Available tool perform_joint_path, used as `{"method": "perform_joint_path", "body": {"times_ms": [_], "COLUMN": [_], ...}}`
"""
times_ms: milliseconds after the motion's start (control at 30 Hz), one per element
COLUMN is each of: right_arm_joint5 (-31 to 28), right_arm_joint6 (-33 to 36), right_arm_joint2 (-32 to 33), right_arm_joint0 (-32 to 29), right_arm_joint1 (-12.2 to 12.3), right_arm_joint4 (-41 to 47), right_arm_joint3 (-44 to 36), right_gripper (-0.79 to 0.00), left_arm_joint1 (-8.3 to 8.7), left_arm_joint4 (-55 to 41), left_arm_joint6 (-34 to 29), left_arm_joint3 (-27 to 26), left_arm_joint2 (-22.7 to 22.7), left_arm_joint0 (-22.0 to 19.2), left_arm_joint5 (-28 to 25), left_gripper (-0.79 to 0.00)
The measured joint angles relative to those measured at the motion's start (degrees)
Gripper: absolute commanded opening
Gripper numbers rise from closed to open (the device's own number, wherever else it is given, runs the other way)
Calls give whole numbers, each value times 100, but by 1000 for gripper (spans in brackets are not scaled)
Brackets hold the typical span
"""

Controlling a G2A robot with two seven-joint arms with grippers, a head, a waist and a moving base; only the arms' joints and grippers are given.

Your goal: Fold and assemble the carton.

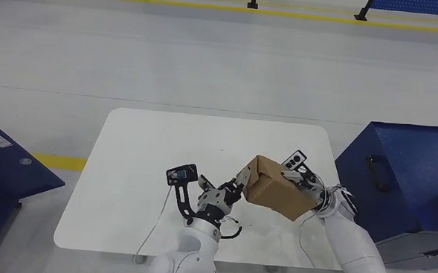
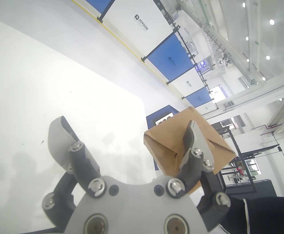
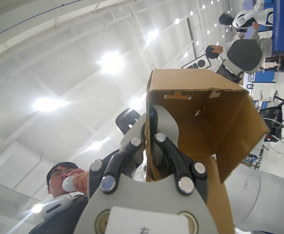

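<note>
A brown carton [image 1: 276, 187] hangs tilted above the front right part of the white table [image 1: 165, 163]. My right gripper [image 3: 149, 115] is shut on one side wall of the carton [image 3: 199, 124], one finger inside the open end and one outside. In the top view that gripper [image 1: 301, 181] sits at the carton's right end. Inside, the far end shows folded flaps with a slot. My left gripper [image 2: 125, 126] is open at the carton's other end [image 2: 168, 137]. One of its fingers [image 2: 196, 141] lies against the folded end flaps; the other finger [image 2: 61, 130] hangs free over the table. From above, the left gripper [image 1: 235, 185] touches the carton's left end.
A blue bin [image 1: 399, 183] stands just right of the table, and another blue bin [image 1: 5, 170] is at the left. The table's left and back parts are bare.
</note>
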Motion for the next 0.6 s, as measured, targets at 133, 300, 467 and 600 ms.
{"method": "perform_joint_path", "body": {"times_ms": [133, 300, 467, 600], "right_arm_joint5": [-22, -74, -117, -147], "right_arm_joint6": [0, 0, 0, 0], "right_arm_joint2": [-33, -101, -180, -188], "right_arm_joint0": [-38, -57, -103, -115], "right_arm_joint1": [30, 53, 79, 102], "right_arm_joint4": [43, 54, 61, 116], "right_arm_joint3": [-69, -95, -199, -195], "right_gripper": [-785, -785, -785, -785], "left_arm_joint1": [15, 8, -22, -42], "left_arm_joint4": [182, 108, 40, -39], "left_arm_joint6": [-296, -296, -198, -211], "left_arm_joint3": [87, 100, 227, 253], "left_arm_joint2": [101, 84, 98, 112], "left_arm_joint0": [-10, -3, -102, -156], "left_arm_joint5": [-20, -37, 20, 57], "left_gripper": [0, 0, 0, 0]}}
